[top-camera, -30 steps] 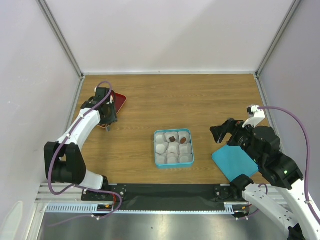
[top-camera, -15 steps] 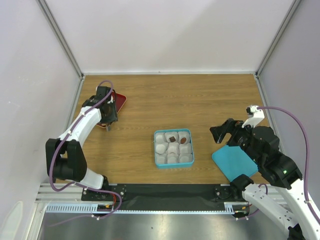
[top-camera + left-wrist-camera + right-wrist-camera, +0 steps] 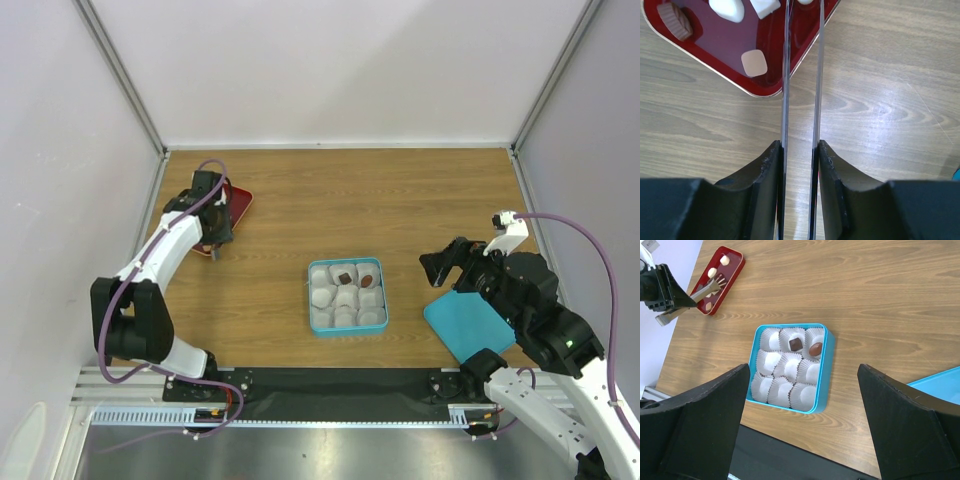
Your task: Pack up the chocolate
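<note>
One tin [image 3: 826, 371] is set near the middle of the table [image 3: 400, 190], lined with nine cups [image 3: 771, 362] in three rows of three. Two chocolates are seated in it, one to a cup. A dark square [image 3: 795, 344] is placed in the middle of the far row and a brown oval [image 3: 815, 348] in the cup just to its right. The other seven cups are bare. One lid [image 3: 468, 325] is laid flat to the right of the tin, apart from it.

One red tray [image 3: 715, 42] is placed at the table's far left. In the left wrist view four more chocolates are counted on it: one brown ridged round [image 3: 675, 20], one tan square [image 3: 754, 63] and two white pieces [image 3: 726, 7], both cropped by the top edge. A fifth pale scrap is seen at that edge between the blades, but what it is cannot be told.

One pair of tongs [image 3: 786, 100] is clamped in the left gripper [image 3: 798, 150], with a finger [image 3: 771, 165] pressed against each of the two blades. The blades are run out over the tray's near corner, and their tips are cut off by the frame.

The right gripper [image 3: 803, 371] is held above the table to the right of the tin, its two fingers [image 3: 705, 420] spread wide with nothing gripped between them.
</note>
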`<action>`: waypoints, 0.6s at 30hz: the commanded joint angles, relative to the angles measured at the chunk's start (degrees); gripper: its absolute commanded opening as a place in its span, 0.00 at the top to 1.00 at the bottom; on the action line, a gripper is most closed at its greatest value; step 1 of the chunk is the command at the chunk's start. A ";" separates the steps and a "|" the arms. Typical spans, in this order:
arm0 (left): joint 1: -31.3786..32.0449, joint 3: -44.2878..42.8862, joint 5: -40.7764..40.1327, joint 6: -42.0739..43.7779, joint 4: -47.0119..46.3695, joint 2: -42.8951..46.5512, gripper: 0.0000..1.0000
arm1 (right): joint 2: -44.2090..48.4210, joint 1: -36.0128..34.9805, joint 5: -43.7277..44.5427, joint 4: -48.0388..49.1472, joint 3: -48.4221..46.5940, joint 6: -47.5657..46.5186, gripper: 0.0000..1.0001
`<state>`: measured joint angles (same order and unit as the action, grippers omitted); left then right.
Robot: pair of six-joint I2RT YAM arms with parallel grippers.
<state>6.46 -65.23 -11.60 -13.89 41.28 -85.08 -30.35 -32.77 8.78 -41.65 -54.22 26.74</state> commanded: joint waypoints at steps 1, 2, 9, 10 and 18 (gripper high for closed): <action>-0.48 -3.58 -1.06 1.32 0.47 1.67 0.65 | 0.64 -0.01 1.07 2.01 0.25 -0.20 0.04; -0.48 -4.02 -1.24 1.41 0.82 1.93 0.65 | 0.82 0.08 0.98 2.27 0.43 -0.11 0.04; -0.48 -4.81 -3.52 2.20 1.96 3.86 0.66 | 0.11 0.08 1.24 1.48 -0.10 -0.11 0.05; -0.48 -5.43 -3.78 2.29 2.23 3.78 0.66 | 0.20 0.08 1.33 1.48 -0.19 -0.20 0.05; -0.40 -9.12 -0.28 2.73 5.30 7.11 0.67 | -0.15 0.08 1.24 2.01 -0.45 -0.29 0.05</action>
<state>6.46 -70.96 -13.32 -12.73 45.93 -82.17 -30.15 -32.77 9.23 -41.41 -53.69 26.76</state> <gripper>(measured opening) 0.360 0.955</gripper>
